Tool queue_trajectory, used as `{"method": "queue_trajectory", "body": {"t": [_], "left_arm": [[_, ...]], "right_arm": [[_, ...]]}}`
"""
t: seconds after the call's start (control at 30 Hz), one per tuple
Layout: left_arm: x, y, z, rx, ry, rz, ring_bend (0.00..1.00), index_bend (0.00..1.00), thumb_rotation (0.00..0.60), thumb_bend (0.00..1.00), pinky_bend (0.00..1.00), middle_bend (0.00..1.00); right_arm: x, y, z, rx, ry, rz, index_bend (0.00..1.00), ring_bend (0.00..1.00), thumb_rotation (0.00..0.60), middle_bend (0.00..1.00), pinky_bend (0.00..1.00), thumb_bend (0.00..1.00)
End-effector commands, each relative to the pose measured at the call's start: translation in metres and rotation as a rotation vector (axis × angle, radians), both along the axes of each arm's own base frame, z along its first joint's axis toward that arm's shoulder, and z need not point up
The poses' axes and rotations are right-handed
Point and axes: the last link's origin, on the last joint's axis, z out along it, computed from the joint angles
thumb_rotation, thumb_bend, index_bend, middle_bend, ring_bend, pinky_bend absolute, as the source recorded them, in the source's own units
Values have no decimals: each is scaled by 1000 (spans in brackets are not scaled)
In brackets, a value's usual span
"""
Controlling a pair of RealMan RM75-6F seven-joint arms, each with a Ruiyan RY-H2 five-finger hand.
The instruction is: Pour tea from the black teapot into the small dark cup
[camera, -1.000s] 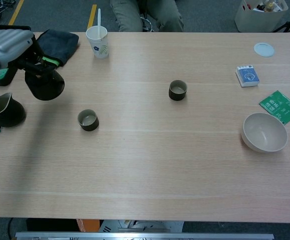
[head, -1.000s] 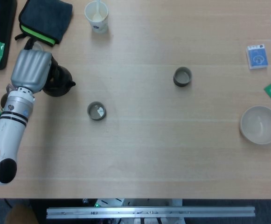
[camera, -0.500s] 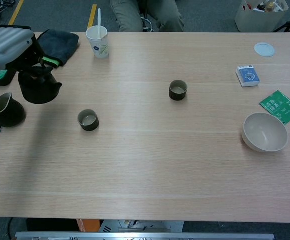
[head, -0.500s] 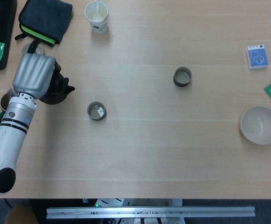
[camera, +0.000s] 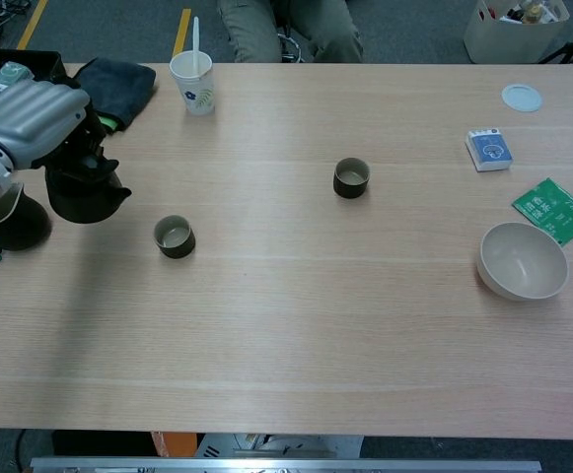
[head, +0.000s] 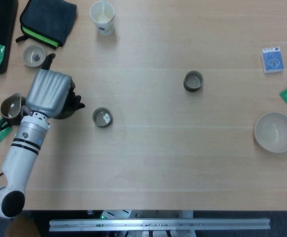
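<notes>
I have the teapot (camera: 84, 192) gripped in my left hand (head: 48, 94), fingers wrapped around its handle side, spout aimed toward three o'clock. The cup (head: 102, 117) stands near, at about four o'clock from the spout, so I judge a short carry, then a tilt. It looks almost empty. A second cup (head: 193, 81) stands farther right. My right hand isn't visible.
</notes>
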Motion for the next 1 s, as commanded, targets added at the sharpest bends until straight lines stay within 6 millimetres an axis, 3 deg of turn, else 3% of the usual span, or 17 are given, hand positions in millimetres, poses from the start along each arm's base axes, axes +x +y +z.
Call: {"method": "queue_trajectory", "body": {"t": [0.03, 1.0], "left_arm": [[1, -2, -6, -10, 5, -5, 899, 912, 510, 343, 108, 1000], [17, -15, -38, -4, 49, -109, 899, 911, 518, 342, 108, 1000]], "right_arm": [[0, 0, 0, 1, 0, -2, 263, 206, 600, 296, 309, 211], [-7, 0, 3, -4, 3, -23, 263, 206, 600, 296, 309, 210]]}}
